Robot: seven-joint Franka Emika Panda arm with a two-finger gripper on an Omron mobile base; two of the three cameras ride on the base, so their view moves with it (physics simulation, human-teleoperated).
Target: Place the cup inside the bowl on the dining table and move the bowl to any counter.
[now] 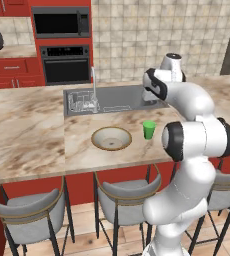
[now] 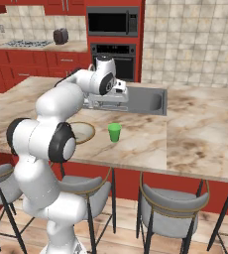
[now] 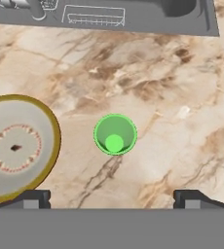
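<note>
Overhead, the gripper [image 3: 112,199] hangs above the dining table [image 1: 27,130] with its fingers [image 3: 33,198] spread to their widest and nothing between them. Seen through the hand view, the cup [image 3: 115,134] sits almost dead centre, upright, mouth facing the camera, just above the midpoint of the two tips. At nine o'clock from the cup lies the bowl [image 3: 16,148], near it but apart, with bare marble between the two rims. At twelve o'clock runs the steel sink [image 3: 133,17] with its faucet [image 1: 93,82]. From the left base view, the cup [image 1: 149,129] stands at three o'clock of the bowl [image 1: 111,138], both near the stool-side edge of the table.

The step in hand appears to be the reach for the cup. To do it well, the hand should probably descend straight, keeping the cup midway between the fingers, and close low enough on its slightly tapered wall that it cannot slip. A light tumbler likely tips if one finger meets it first, so even contact matters. The short carry toward nine o'clock should clear the bowl's rim before release.
</note>
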